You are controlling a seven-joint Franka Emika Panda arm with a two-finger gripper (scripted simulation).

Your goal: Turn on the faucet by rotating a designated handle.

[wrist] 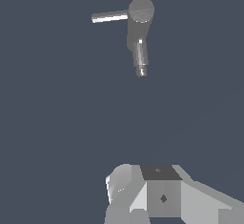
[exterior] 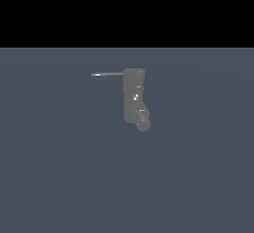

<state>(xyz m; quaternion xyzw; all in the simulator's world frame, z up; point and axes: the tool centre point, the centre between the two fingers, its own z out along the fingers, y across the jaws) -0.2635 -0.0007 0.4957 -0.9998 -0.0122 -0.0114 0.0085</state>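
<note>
Surface: flat slate-blue counter (exterior: 59,177) running back to a black band; nothing else stands on it.
Faucet: the faucet (exterior: 133,95) is a dull grey blocky column near the middle of the exterior view, its rounded spout end at the bottom, white specks on its face.
Handle: the handle (exterior: 107,74) is a thin dark rod with a lighter tip, sticking out from the column's top toward the exterior view's left.
Arm: absent from the exterior view; the wrist view shows only grey housing, well apart from the faucet.
Fingers: not visible in either view, so I cannot tell how far open they are; nothing appears held.
Handling: probably rigid and pivoting at the column; the smooth, narrow rod could slip.
Hold: best pushed or pinched near the light tip, where leverage is greatest.
</note>
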